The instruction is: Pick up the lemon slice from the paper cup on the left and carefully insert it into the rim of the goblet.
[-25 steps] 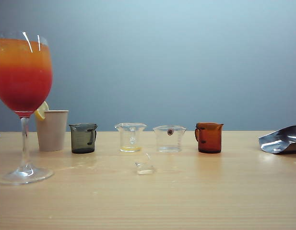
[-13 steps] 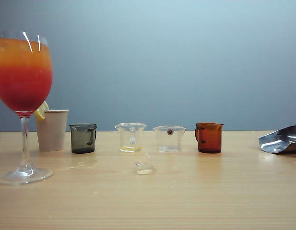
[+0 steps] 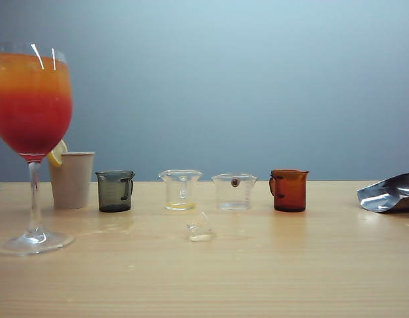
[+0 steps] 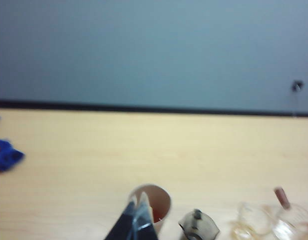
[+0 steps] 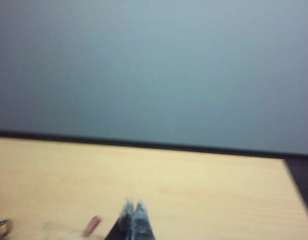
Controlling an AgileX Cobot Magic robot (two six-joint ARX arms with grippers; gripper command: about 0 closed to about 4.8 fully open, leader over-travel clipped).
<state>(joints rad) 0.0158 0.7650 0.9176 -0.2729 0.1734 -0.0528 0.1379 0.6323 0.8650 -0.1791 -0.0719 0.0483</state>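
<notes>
On the wooden surface [image 3: 257,271], the goblet [image 3: 32,106] was seen beside the paper cup [image 3: 72,180], the lemon slice [image 3: 56,154] resting at its rim. Just beyond the left gripper [image 4: 138,212], jaws clenched and empty, that cup was seen. The right gripper [image 5: 134,215] was likewise clenched, above bare surface.

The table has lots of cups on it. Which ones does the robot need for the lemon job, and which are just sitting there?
Needed:
lemon slice
paper cup
goblet

Just sitting there:
dark grey-green beaker
two clear beakers
orange-brown beaker
small tipped glass
silver foil bag
</notes>
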